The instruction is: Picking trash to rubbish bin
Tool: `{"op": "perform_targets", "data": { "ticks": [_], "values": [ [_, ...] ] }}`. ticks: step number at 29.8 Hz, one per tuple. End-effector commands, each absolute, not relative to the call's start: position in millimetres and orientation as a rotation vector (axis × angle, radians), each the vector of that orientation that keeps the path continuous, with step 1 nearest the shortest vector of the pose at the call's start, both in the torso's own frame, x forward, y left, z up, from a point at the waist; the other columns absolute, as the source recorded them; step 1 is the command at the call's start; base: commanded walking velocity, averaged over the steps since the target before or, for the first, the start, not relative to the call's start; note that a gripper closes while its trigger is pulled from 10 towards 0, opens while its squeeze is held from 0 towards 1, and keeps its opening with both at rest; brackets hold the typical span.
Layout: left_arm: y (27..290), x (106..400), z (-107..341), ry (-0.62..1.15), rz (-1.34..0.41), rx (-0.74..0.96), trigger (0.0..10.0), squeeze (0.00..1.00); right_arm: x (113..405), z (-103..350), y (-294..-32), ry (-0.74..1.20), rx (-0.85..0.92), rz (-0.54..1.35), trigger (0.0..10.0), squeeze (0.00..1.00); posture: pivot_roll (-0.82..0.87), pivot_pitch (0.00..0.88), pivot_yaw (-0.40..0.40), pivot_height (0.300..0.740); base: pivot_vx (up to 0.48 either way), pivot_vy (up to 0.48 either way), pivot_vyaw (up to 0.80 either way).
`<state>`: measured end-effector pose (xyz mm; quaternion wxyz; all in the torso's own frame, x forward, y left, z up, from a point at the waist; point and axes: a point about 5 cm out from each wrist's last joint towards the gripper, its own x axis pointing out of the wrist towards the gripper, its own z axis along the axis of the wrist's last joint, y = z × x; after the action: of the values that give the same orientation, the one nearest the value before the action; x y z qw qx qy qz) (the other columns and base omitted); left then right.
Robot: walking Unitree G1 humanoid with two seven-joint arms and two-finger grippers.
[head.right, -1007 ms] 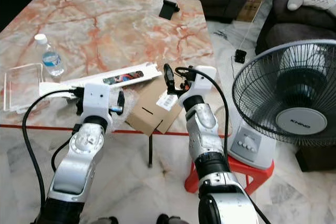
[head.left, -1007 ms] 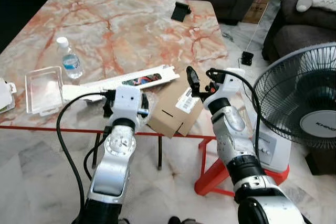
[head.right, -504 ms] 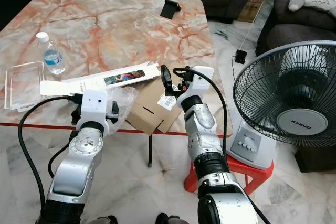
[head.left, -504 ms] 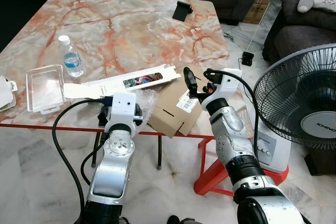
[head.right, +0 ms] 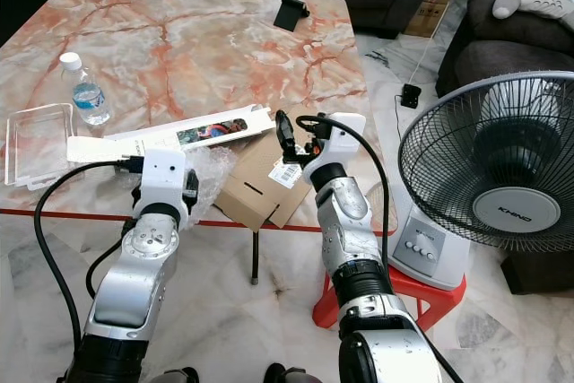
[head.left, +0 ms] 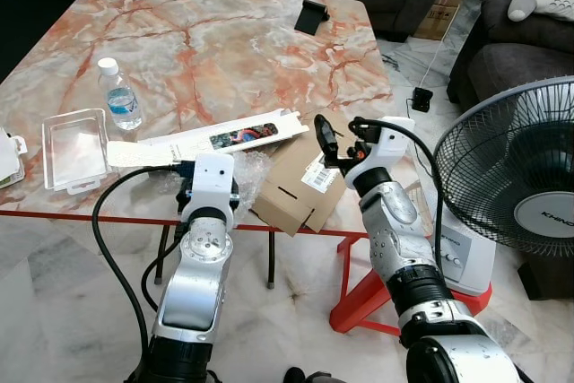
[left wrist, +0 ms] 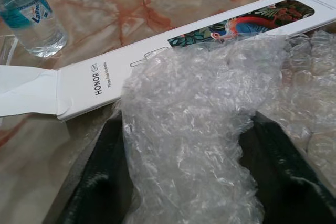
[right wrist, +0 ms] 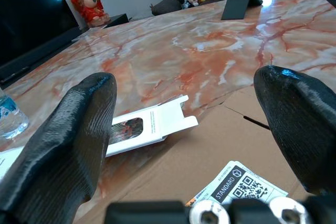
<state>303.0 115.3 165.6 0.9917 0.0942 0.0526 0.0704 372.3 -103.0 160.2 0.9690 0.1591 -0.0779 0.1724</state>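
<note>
A crumpled wad of clear bubble wrap (left wrist: 210, 108) lies near the front edge of the marble table (head.left: 224, 51). My left gripper (left wrist: 189, 129) is open, with one black finger on each side of the wad, touching it. Right behind the wad lies a long white box (head.left: 224, 139) with a colourful window. A flattened brown cardboard box (head.left: 296, 186) with a label overhangs the table's front edge. My right gripper (head.left: 343, 141) hovers just above that cardboard, open, nothing between its fingers.
A small water bottle (head.left: 118, 98) and a clear plastic tray (head.left: 73, 148) are at the table's left. A black phone stand (head.left: 310, 17) sits at the far side. A standing fan (head.left: 520, 186) on a red stool (head.left: 377, 302) is close on my right.
My left gripper moved down slightly around the bubble wrap. The right gripper has barely moved over the cardboard.
</note>
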Motion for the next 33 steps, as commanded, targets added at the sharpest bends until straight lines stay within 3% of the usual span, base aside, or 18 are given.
{"op": "perform_targets", "data": {
  "ticks": [1,10,16,17,18,28,33],
  "values": [
    [111.7,304.9,167.9,0.108,0.13,0.169,0.0,0.0,372.9,161.4,-103.2,-0.155,0.307,0.353,10.0,0.0,0.08,0.145,-0.124,0.74,0.0,0.0,0.0],
    [102.1,303.7,176.0,0.078,0.079,0.056,0.0,0.0,373.6,163.1,-103.7,-0.158,0.304,0.357,10.0,0.0,0.07,0.144,-0.125,0.74,0.0,0.0,0.0],
    [83.7,301.2,210.3,-0.115,-0.08,-0.054,0.0,0.0,373.5,163.3,-103.4,-0.158,0.3,0.362,10.0,0.0,0.07,0.144,-0.125,0.74,0.0,0.0,0.0],
    [79.3,299.6,220.8,-0.174,-0.117,-0.07,0.7,0.0,373.5,163.5,-103.3,-0.159,0.3,0.363,10.0,0.0,0.07,0.144,-0.125,0.74,0.0,0.0,0.0],
    [76.1,298.4,230.2,-0.22,-0.134,-0.11,10.0,0.0,373.7,163.8,-103.4,-0.16,0.299,0.364,10.0,0.0,0.08,0.138,-0.127,0.74,0.0,0.0,0.0],
    [75.9,297.5,256.7,-0.386,-0.158,-0.155,10.0,0.0,374.1,165.8,-102.6,-0.169,0.304,0.371,10.0,0.0,0.08,0.133,-0.13,0.74,0.0,0.0,0.0],
    [89.8,315.1,237.6,-0.429,-0.084,0.137,10.0,0.0,374.7,172.2,-104.9,-0.212,0.308,0.343,10.0,0.0,0.08,0.129,-0.132,0.74,0.0,0.0,0.0]
  ]
}}
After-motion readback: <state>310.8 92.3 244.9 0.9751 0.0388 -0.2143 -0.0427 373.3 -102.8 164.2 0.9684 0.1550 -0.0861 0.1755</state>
